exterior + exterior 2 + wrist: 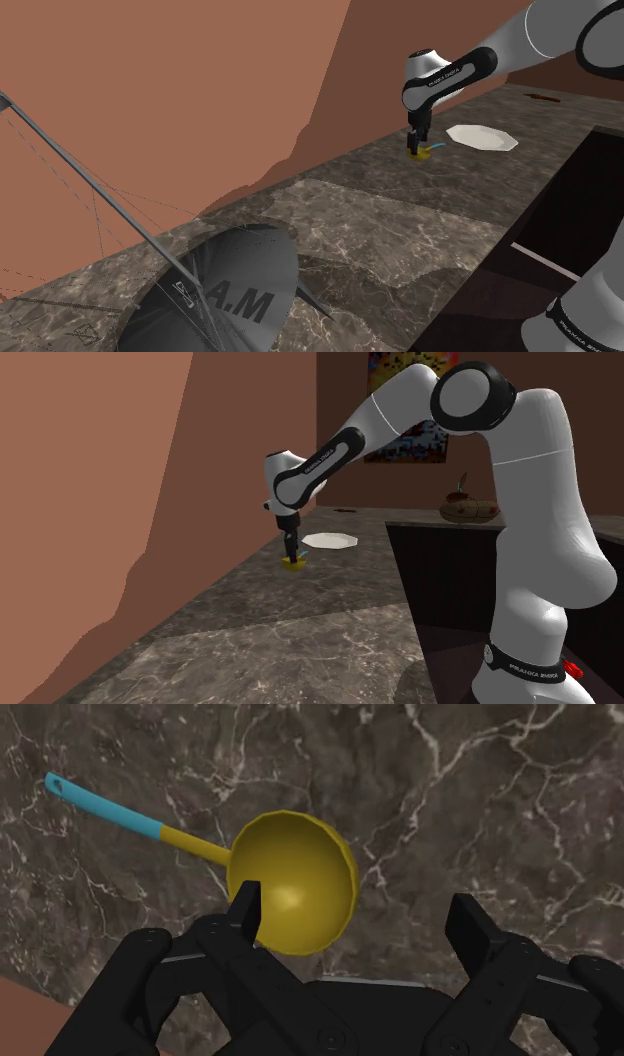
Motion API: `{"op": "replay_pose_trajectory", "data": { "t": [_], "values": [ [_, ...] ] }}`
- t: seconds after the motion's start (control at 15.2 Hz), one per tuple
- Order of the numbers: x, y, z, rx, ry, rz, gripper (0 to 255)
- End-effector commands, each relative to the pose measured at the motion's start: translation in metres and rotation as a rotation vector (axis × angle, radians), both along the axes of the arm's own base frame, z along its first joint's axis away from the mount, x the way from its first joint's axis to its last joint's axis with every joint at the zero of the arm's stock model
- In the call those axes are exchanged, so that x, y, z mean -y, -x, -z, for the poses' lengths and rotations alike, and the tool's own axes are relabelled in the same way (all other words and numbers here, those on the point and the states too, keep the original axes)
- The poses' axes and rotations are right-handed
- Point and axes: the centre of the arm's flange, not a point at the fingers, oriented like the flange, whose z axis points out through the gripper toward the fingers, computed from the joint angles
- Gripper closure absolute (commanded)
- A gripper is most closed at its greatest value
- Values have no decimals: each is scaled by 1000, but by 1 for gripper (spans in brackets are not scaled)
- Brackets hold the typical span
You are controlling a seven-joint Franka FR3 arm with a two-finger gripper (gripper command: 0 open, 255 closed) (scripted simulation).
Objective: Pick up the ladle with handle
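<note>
On the dark marble counter (380, 220), near the reddish-brown wall (200, 80), the ladle (290, 889) is lying flat. The bowl's yellow. The handle starts yellow, then goes light blue toward the tip, w/ a little hole at the end.

The gripper (358, 912) is right above it pointing down, fingers spread wide apart, not clamped on anything. In the wrist view one fingertip (245, 904) overlaps the bowl's rim and the other is over bare counter. So the bowl sits off-centre btw them, closer to the first finger. Can't tell if that finger actually touches the rim tbh. The handle sticks out past that same finger, away from the gap.

In the shoulder view the hand hangs just over the ladle. A white plate (481, 137) sits near it on the counter, a bit further along, not touching. Closer to the cam there's a big grey dish-looking thing (235, 290) w/ "A.M" on it, well apart from the ladle. In the second exterior view there's a colourful pic (405, 402) on the back wall.
</note>
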Motion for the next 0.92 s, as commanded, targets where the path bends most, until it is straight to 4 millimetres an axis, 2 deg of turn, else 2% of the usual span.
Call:
{"op": "replay_pose_trajectory", "data": {
  "t": [0.0, 0.33, 0.46, 0.53, 0.86],
  "values": [
    [5, -4, 10, 1, 2, -1, 0],
    [5, -4, 36, 1, 2, -1, 0],
    [5, -4, 39, 1, 2, -1, 0],
    [5, -5, 40, 1, 2, -1, 255],
    [5, -4, 39, 1, 2, -1, 255]
  ]
}}
